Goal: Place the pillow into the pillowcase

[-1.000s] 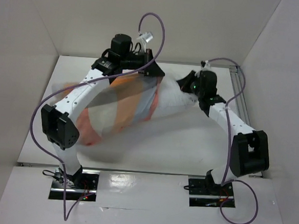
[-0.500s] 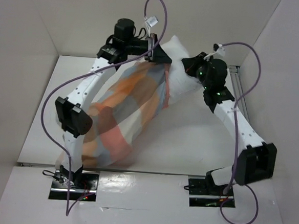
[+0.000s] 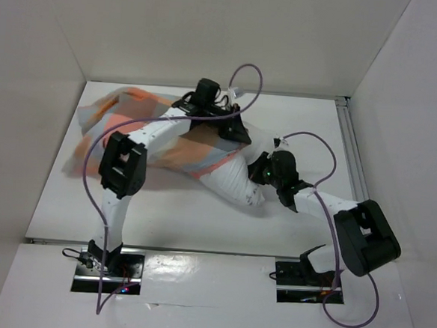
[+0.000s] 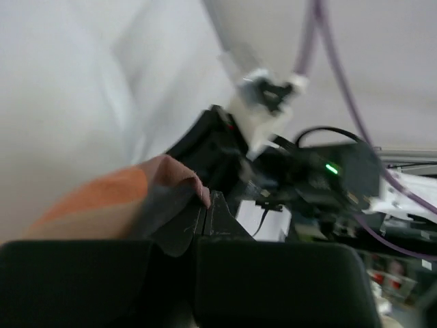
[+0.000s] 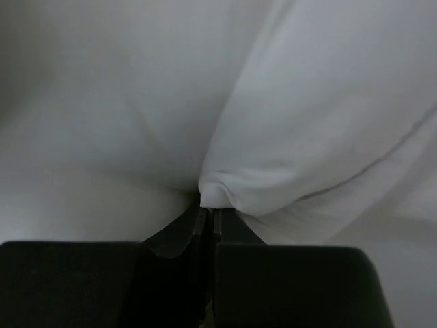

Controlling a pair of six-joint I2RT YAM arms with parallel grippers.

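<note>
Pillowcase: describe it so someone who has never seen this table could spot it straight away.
From above, look at the far left part of the white table. The pillowcase is the soft sleeve lying there, pulled over the pillow. It alone has orange, grey and cream checks; the pillow end sticking out of it is plain white.

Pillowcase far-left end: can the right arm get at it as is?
Probably not. The right gripper is shut on the pillow, and the left arm lies across the pillowcase between it and that end.
</note>
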